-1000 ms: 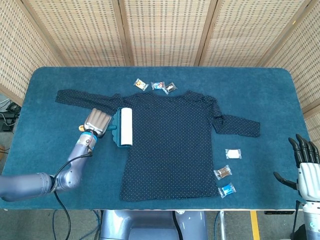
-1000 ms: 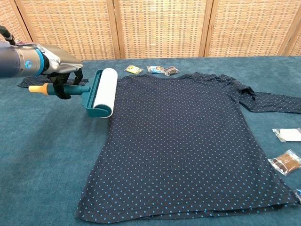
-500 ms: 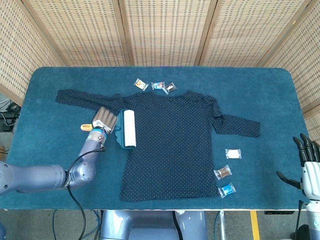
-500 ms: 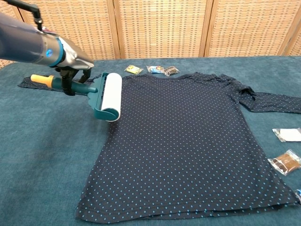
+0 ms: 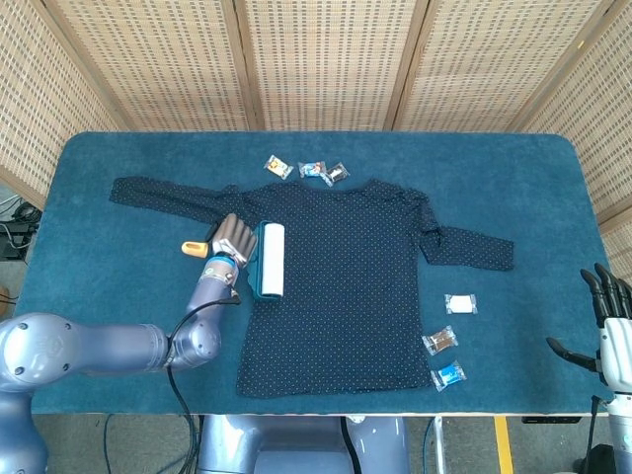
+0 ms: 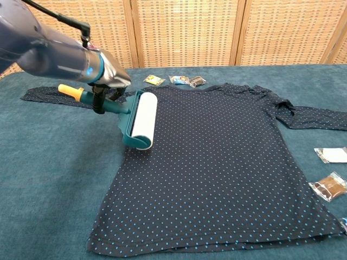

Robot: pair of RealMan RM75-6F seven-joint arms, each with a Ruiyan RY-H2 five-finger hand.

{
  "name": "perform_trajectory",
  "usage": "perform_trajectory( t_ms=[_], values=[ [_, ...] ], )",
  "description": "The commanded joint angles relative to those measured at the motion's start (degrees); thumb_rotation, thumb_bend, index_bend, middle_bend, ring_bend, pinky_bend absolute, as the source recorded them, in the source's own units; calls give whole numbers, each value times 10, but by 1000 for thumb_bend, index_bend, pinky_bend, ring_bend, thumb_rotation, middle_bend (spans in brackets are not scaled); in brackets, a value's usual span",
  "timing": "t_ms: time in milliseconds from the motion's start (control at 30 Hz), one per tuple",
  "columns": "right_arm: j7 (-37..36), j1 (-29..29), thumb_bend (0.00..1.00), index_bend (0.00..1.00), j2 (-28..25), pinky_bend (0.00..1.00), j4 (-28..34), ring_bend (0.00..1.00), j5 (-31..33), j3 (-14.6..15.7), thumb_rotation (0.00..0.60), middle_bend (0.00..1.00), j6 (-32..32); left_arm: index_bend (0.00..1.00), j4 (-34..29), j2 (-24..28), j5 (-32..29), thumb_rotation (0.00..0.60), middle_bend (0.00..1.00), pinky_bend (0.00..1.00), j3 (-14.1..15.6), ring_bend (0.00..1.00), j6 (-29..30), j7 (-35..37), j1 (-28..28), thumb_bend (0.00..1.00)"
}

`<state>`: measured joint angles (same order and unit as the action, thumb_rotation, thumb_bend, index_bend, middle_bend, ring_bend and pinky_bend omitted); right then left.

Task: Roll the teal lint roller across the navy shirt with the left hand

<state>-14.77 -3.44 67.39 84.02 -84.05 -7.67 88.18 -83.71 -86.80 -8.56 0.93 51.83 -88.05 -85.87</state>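
A navy dotted shirt (image 5: 346,272) (image 6: 217,157) lies flat on the blue table, sleeves spread to both sides. My left hand (image 5: 230,240) (image 6: 105,81) grips the handle of the teal lint roller (image 5: 270,260) (image 6: 142,120). The white roll rests on the shirt's left side, just inside its edge. The handle's orange end (image 6: 65,89) sticks out to the left of the hand. My right hand (image 5: 610,326) hangs open off the table's right front corner, seen only in the head view.
Three small wrapped snacks (image 5: 308,170) (image 6: 174,80) lie beyond the collar. More packets (image 5: 449,341) (image 6: 331,179) sit right of the shirt's hem. A wicker screen (image 5: 316,59) stands behind the table (image 5: 89,296).
My left hand has carried the roller rightward and a little toward the front, from the shirt's left edge onto its fabric. The right hand has barely moved in the head view.
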Motion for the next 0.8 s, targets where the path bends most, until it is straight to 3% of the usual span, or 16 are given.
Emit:
perform_trajectory(
  t_ms=[33,533,800],
  values=[
    [-5,0,140,85,-1,0,0,0,0,0,600,0,-1,885,15,-18,-14,600,905,699,7,791,-3,-14,-9,900],
    [-38,-1,140,87,-3,0,-11,0,6,-3,600,0,-9,886,68,-75,-61,600,905,699,9,791,-4,-62,-36,900],
    [-60,-1,139,86,-5,0,-19,0,18,-8,600,0,-15,887,115,-117,-90,600,905,699,-18,791,-15,-91,-59,899]
  ],
)
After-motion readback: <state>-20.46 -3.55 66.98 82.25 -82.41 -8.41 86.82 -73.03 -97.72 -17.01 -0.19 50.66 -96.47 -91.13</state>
